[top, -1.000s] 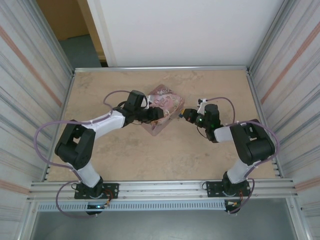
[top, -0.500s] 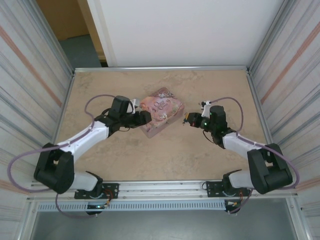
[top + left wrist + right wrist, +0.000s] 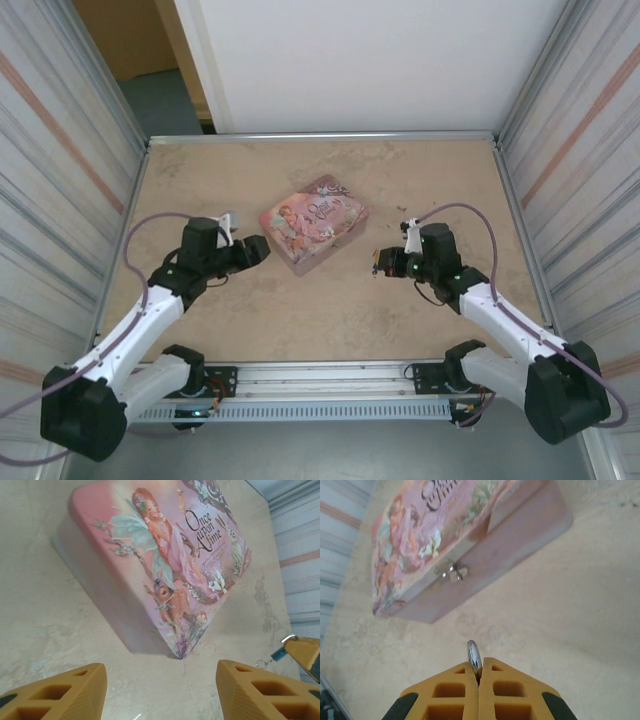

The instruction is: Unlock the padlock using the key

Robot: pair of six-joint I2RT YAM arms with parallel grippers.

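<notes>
Right tool (image 3: 479, 666) clamped on what seems the padlock (image 3: 473, 653), left tool (image 3: 161, 680) spread, facing tin (image 3: 165, 555)

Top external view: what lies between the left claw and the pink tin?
Bare table; the open left claw stands apart from the pink tin. The left wrist view shows the same bare strip.

so the tiny padlock (image 3: 474, 655) is pinched in the closed right gripper (image 3: 479, 667), thin silver shackle loop poking out the tip, bit of blue-teal body peeking out sideways
</notes>
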